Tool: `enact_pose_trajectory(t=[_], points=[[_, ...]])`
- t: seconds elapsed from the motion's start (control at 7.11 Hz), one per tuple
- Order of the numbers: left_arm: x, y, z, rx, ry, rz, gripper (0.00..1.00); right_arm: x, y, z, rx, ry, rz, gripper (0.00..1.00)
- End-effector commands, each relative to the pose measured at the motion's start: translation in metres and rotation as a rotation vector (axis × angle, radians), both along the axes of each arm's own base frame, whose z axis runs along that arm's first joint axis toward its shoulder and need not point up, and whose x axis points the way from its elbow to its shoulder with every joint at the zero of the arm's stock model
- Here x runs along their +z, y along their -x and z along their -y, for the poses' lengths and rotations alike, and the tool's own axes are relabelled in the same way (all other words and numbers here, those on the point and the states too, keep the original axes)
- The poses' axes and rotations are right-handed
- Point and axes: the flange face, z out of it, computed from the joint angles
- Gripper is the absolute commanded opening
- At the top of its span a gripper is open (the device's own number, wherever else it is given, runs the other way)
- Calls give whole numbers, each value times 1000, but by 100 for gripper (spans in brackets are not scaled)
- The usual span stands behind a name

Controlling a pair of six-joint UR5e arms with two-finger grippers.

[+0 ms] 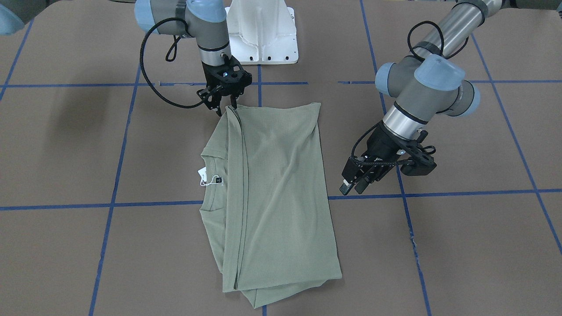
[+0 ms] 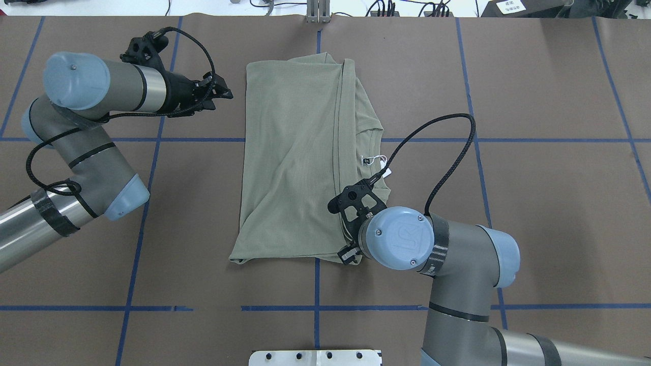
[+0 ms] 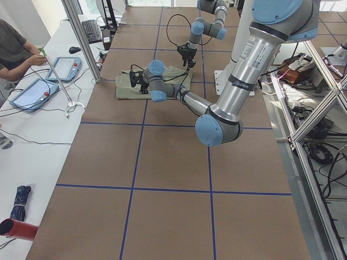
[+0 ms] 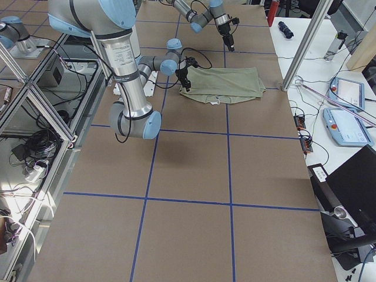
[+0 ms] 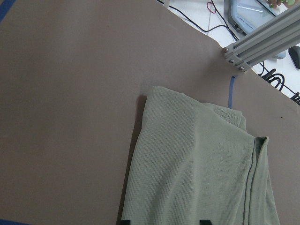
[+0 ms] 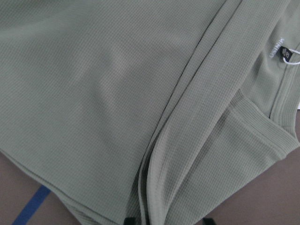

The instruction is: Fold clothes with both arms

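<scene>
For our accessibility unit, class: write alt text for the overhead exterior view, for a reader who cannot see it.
A sage-green shirt lies folded into a rough rectangle in the middle of a brown table crossed by blue tape lines. The right claw hangs over the shirt's near right corner; the left claw sits off its far left edge, not touching.

- We see a sage-green knit shirt (image 2: 295,152) folded into a long rectangle on the brown, blue-taped table (image 2: 534,213), with its white hang tag (image 2: 385,171) showing at the right edge.
- The left arm's black two-finger gripper (image 2: 219,93) sits just beside the shirt's far left corner, apart from it.
- The right arm's black gripper (image 2: 348,253) hangs over the near right corner, mostly hidden by its wrist.
</scene>
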Motion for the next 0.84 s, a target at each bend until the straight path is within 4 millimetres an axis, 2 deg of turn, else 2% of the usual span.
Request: enact_pose_trajectory(t=[0.0,0.14,0.42,0.56,0.7], points=[[1,0,0,0,2,2,58,0,4,1,0,-2,-4,4],[1,0,0,-1,3,1,58,1,4,0,-1,0,-7,0],[0,0,0,-2,3,-2,58,2,7,-3,-11,11,-3,0],[-2,1,-1,-2,1,-6,58,5,0,7,2,15,-7,0],[-4,1,-1,-2,0,-7,58,7,-19,23,-9,61,11,0]])
